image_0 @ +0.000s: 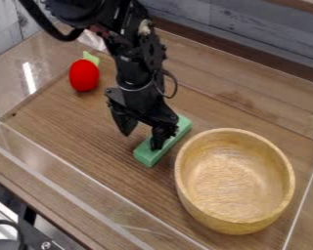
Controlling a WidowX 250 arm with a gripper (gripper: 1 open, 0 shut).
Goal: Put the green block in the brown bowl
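The green block (pixel 163 143) lies flat on the wooden table, just left of the brown bowl (pixel 234 179), which holds nothing. My gripper (pixel 144 133) hangs from the black arm over the block's left edge. It is open, one finger over the block and the other off to its left, with the tips close to the table. Part of the block is hidden behind one finger.
A red round object (pixel 83 73) sits at the back left. Clear plastic walls (pixel 67 176) fence the table along the front and left. The bowl stands near the right front corner.
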